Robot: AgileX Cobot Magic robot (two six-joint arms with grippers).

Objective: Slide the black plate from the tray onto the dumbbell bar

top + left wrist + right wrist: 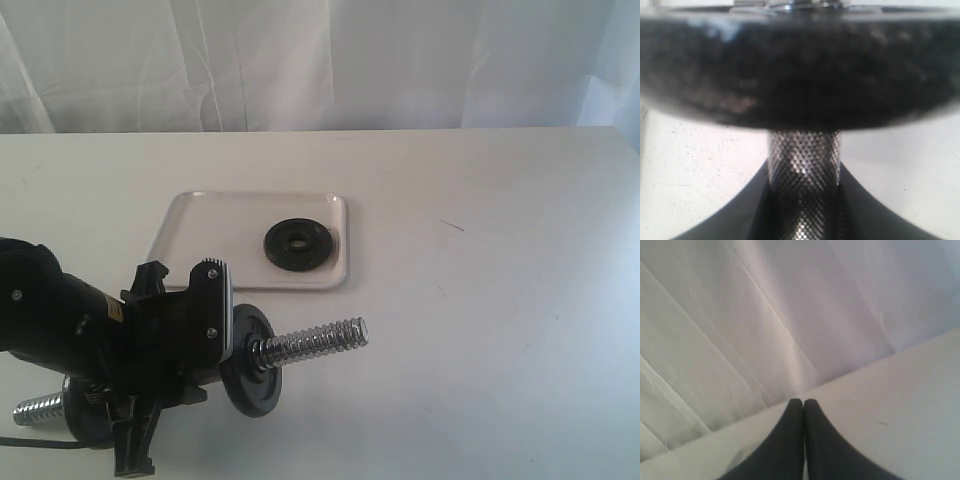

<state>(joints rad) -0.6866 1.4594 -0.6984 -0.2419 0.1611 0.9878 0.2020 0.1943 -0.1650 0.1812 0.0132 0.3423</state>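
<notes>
The black plate (298,243) lies flat in the right half of the white tray (210,225). In front of the tray, my left gripper (222,345) is shut on the knurled middle of the dumbbell bar (315,342), holding it above the table. One black disc (250,365) sits on the bar just beyond my fingers, with the threaded end pointing right. Another disc (85,420) shows at the bar's left end. The left wrist view has the bar (804,160) between my left gripper (804,200) jaws and that disc (800,70) close ahead. My right gripper (803,402) is shut on nothing.
The white table (500,300) stretches right of the tray, with a small dark mark (452,226) on it. A white curtain (320,60) hangs behind the far edge. The right wrist view shows only curtain (765,315) and table.
</notes>
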